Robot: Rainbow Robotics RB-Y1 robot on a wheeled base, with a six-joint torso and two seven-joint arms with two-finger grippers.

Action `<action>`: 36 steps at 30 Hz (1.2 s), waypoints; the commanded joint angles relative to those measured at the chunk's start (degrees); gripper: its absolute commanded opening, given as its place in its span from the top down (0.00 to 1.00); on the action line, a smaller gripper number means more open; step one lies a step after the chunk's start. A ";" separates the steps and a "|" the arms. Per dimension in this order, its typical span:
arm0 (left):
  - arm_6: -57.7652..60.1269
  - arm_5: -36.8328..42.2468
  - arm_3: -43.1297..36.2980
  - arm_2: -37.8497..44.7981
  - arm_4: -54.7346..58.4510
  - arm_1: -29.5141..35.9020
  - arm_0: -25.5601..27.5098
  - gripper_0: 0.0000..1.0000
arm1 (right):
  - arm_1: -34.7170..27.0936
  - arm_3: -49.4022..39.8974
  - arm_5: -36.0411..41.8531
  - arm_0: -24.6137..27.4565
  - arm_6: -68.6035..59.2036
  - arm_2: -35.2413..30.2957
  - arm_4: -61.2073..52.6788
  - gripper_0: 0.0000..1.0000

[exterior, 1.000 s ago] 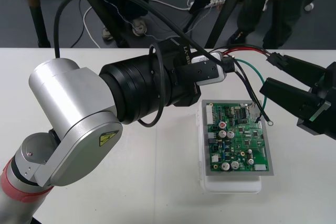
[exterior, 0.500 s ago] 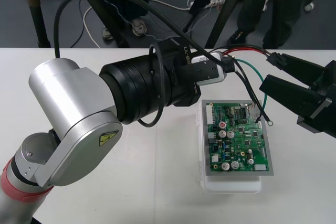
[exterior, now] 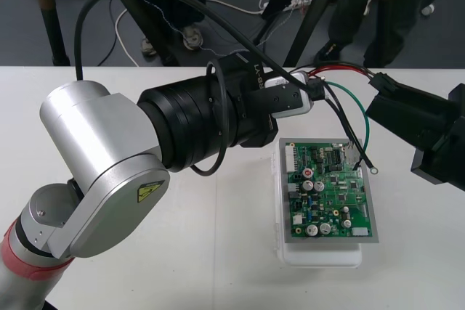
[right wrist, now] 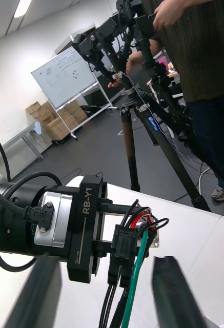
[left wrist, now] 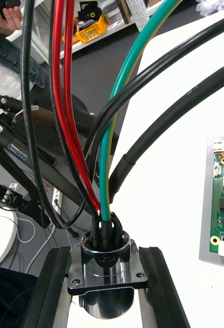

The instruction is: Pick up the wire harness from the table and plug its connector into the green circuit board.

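I watch the left gripper (exterior: 312,94), at the green circuit board's (exterior: 330,194) twelve o'clock, clench the wire harness's (exterior: 350,96) metal socket (left wrist: 102,256); the right gripper (exterior: 381,103), at two o'clock, closes its fingers (right wrist: 173,292) around the wires (right wrist: 135,277).

The socket (left wrist: 104,277) between my left fingers (left wrist: 53,292) is polished metal, mirror-bright on flange and barrel. Those fingers are matt black. The wires (left wrist: 64,102) wear smooth, glossy plastic; the thickest black ones look duller. My left arm's link (exterior: 94,165) is satin silver metal, and its wrist (exterior: 196,125) is black, ribbed and half-glossy. The board (exterior: 330,194) is glossy green with shiny metal can tops, on a white plastic base (exterior: 320,255). The table (exterior: 182,252) is smooth and matt
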 commanded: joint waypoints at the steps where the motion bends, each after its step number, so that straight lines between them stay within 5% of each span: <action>1: -2.23 3.90 -0.78 -0.24 -0.34 -1.04 -1.58 1.00 | 0.65 -1.37 0.74 -0.13 -1.54 0.77 0.42 1.00; 24: -2.67 3.90 -0.78 -0.24 -0.34 -2.09 -0.44 0.99 | 0.65 -1.45 0.74 -0.22 -1.54 0.33 0.42 1.00; 26: -2.49 3.90 -0.78 -0.24 -0.34 -2.09 -0.52 0.72 | 0.65 -1.45 0.74 -0.22 -1.54 0.33 0.51 1.00; 28: -2.32 3.90 -0.78 -0.24 -0.25 -2.18 -0.52 0.00 | 0.65 -1.45 0.65 -0.22 -1.46 0.33 0.42 1.00; 36: -1.88 3.81 -0.78 -0.15 0.37 -2.09 -0.52 0.00 | 0.65 -1.37 0.65 -0.39 -1.46 0.33 0.42 1.00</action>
